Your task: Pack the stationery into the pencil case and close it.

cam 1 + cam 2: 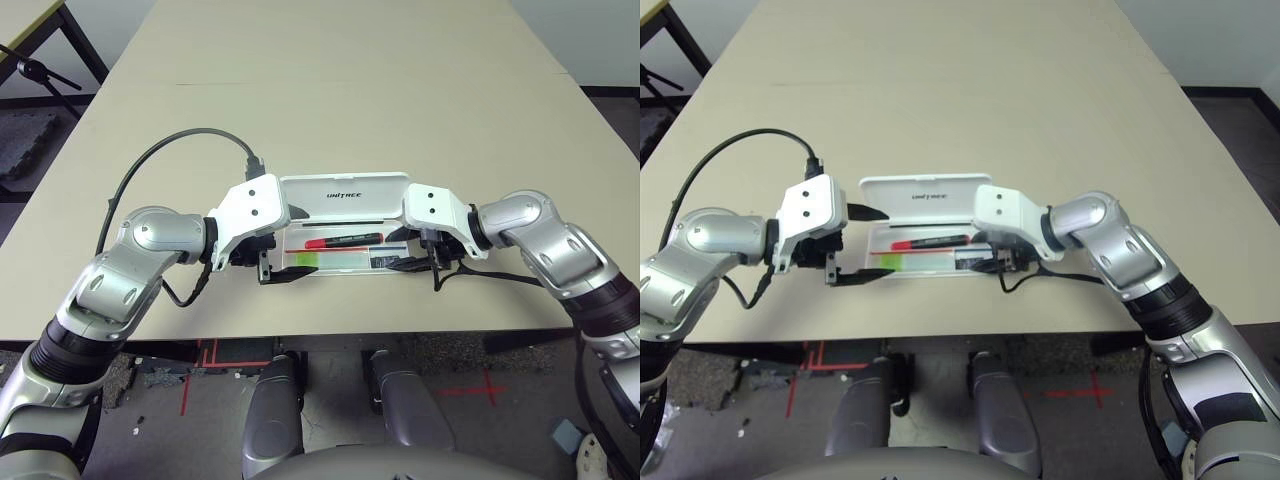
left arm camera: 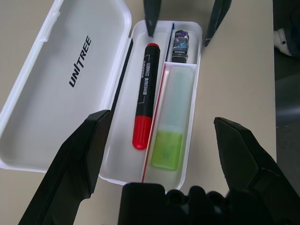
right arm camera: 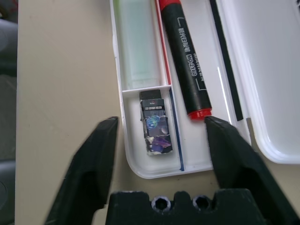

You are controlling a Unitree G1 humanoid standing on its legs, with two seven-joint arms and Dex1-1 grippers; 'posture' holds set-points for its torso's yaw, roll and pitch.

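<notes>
We see the pencil case [image 1: 345,235] open on the bench [image 1: 330,90], holding red marker [image 2: 144,96], green highlighter [image 2: 172,127] and dark block [image 3: 155,127]. Both jaws, left [image 2: 161,140] and right [image 3: 161,140], gape empty at either end.

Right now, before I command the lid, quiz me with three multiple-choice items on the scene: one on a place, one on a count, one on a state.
1. Where does the red marker lie?
A. On the table beside the case
B. In the tray's long compartment nearest the lid
C. In the left end effector

2. How many stationery items sit in the pencil case?
A. One
B. Two
C. Three

3. What state is the lid in?
A. Open, lying flat
B. Shut
C. Half raised

Answers: 1 B, it lies along the hinge side. 2 C, the marker, the lime-green highlighter and the small dark block. 3 A, its printed inner face is turned up.
</notes>
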